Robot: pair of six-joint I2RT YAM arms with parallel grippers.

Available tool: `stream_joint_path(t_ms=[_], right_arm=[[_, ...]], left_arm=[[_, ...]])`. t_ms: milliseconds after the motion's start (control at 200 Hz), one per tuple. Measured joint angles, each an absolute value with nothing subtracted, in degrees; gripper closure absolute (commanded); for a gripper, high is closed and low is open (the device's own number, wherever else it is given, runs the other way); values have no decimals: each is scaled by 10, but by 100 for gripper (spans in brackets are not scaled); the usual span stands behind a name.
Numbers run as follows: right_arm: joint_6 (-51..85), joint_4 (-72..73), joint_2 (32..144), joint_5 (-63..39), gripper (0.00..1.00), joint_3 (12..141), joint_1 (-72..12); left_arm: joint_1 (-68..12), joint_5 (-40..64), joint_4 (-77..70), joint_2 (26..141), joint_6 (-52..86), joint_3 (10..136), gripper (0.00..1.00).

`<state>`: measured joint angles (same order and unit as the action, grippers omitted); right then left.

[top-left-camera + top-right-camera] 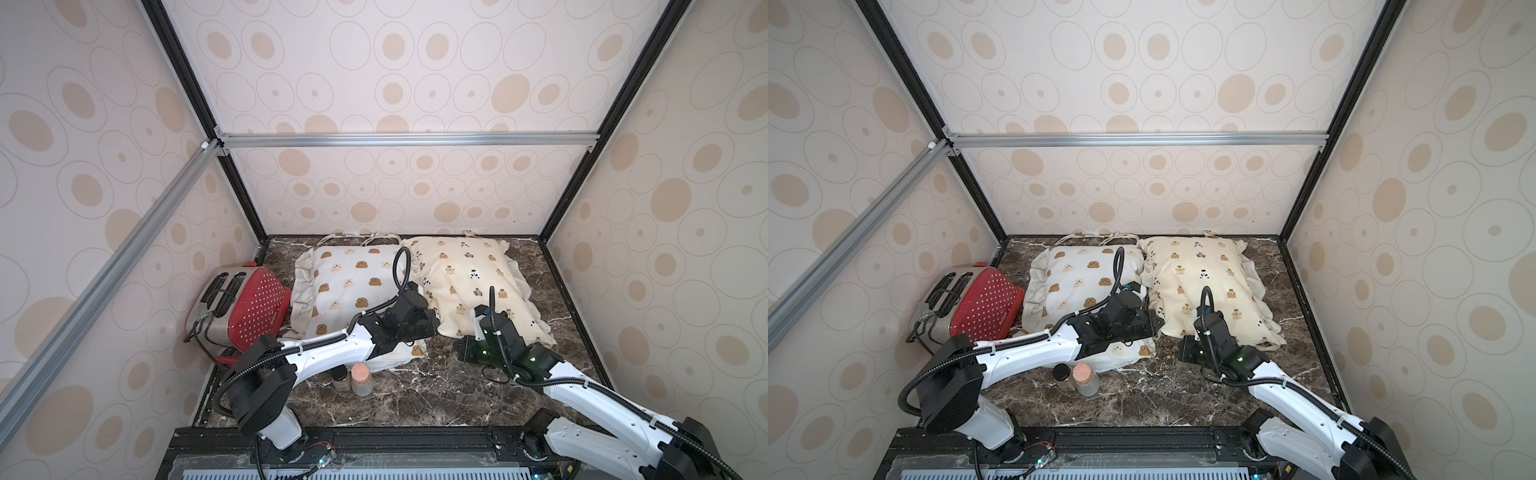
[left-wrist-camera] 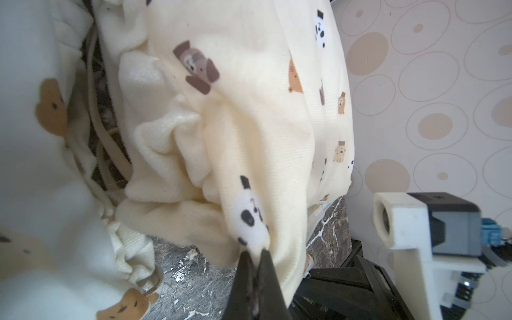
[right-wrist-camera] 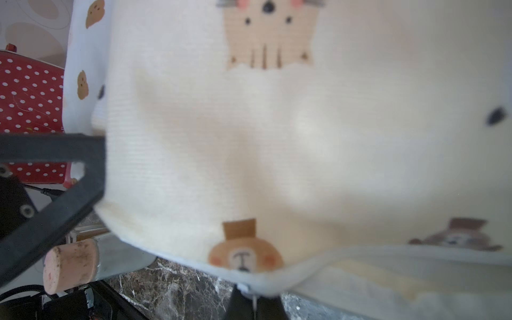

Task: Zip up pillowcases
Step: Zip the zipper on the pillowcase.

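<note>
Two stuffed pillowcases lie side by side in both top views. The white one with brown bears (image 1: 353, 286) (image 1: 1084, 282) is on the left. The cream-yellow one with small bears and pandas (image 1: 469, 274) (image 1: 1204, 274) is on the right. My left gripper (image 1: 434, 322) (image 2: 256, 250) reaches over the white pillowcase and is shut on a fold of the cream-yellow one's near-left corner, by a panda print. My right gripper (image 1: 478, 326) (image 3: 253, 293) is shut on the cream-yellow pillowcase's (image 3: 277, 138) near seam, pinching a small pale tab there. The zips themselves are hard to make out.
A red polka-dot toaster (image 1: 245, 307) stands at the left wall. A cork-stoppered jar (image 1: 360, 380) and a dark-lidded jar (image 1: 338, 376) stand on the marble tabletop (image 1: 415, 399) under my left arm. A beige cord loop hangs at the white pillowcase's ruffle. Patterned walls enclose three sides.
</note>
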<state>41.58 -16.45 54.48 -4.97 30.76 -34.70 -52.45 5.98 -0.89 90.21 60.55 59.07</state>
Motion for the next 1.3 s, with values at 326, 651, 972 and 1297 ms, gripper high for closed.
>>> stream_joint_path(t_ms=[326,651,972,1297], right_arm=[[418,-180,512,-71,100,280,-313],[418,-208,500,-81,100,276,-283],[418,-241,488,-89,100,268,-241],[415,-271,465,-89,100,263,-211]], left_arm=[[-511,59,3,888,598,584,100],[-488,59,24,882,585,583,100],[-475,54,37,879,576,583,100],[-464,51,41,879,569,583,100]])
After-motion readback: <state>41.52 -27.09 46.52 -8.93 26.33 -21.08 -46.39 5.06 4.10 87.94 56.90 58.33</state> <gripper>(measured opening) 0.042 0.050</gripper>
